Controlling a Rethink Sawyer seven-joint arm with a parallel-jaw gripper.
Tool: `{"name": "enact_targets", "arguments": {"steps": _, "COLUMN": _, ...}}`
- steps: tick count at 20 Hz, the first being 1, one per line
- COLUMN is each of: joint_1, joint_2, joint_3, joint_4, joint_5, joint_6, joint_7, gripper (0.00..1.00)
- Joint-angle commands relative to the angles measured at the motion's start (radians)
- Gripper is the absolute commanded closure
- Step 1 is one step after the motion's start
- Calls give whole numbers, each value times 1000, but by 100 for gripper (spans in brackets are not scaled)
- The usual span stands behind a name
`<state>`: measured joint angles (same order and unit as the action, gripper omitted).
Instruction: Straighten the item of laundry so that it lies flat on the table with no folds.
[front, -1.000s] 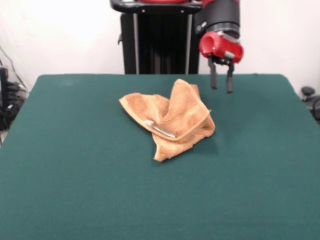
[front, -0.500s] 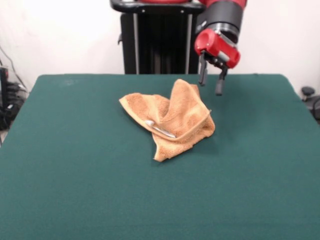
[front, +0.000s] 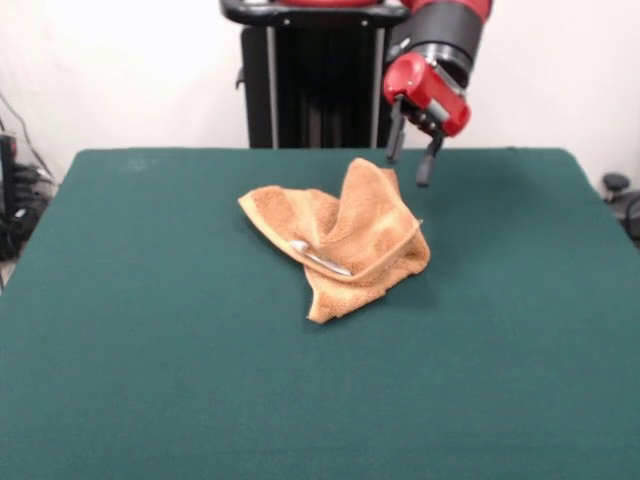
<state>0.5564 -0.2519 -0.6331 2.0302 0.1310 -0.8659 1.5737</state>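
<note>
Crumpled towel (front: 340, 237) lying near the middle of the table (front: 150, 380), one peak raised at its far side, a silver spoon showing on a fold. Gripper (front: 408, 170) hovers tilted just beside that peak, fingers parted and empty. The terry is probably soft, light and limp; a pinch at an exposed corner or hem should let it be drawn flat.

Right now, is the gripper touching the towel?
Apart. In the front view the gripper hangs open above the table, with green cloth visible between its fingertips and the crumpled towel.
</note>
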Motion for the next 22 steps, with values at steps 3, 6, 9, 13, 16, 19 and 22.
{"name": "enact_targets", "arguments": {"steps": 3, "joint_1": 17, "joint_2": 3, "joint_3": 33, "joint_4": -27, "joint_5": 8, "joint_6": 226, "joint_7": 47, "gripper": 0}}
{"name": "enact_targets", "arguments": {"steps": 6, "joint_1": 38, "joint_2": 12, "joint_3": 22, "joint_4": -32, "joint_5": 21, "joint_6": 283, "joint_7": 32, "gripper": 0}}
{"name": "enact_targets", "arguments": {"steps": 9, "joint_1": 68, "joint_2": 34, "joint_3": -1, "joint_4": -38, "joint_5": 45, "joint_6": 336, "joint_7": 19, "gripper": 0}}
{"name": "enact_targets", "arguments": {"steps": 13, "joint_1": 122, "joint_2": 66, "joint_3": -45, "joint_4": -44, "joint_5": 74, "joint_6": 423, "joint_7": 16, "gripper": 0}}
{"name": "enact_targets", "arguments": {"steps": 16, "joint_1": 163, "joint_2": 93, "joint_3": -81, "joint_4": -49, "joint_5": 84, "joint_6": 496, "joint_7": 22, "gripper": 0}}
{"name": "enact_targets", "arguments": {"steps": 19, "joint_1": 202, "joint_2": 111, "joint_3": -112, "joint_4": -57, "joint_5": 82, "joint_6": 561, "joint_7": 37, "gripper": 0}}
{"name": "enact_targets", "arguments": {"steps": 22, "joint_1": 230, "joint_2": 114, "joint_3": -130, "joint_4": -58, "joint_5": 73, "joint_6": 597, "joint_7": 58, "gripper": 0}}
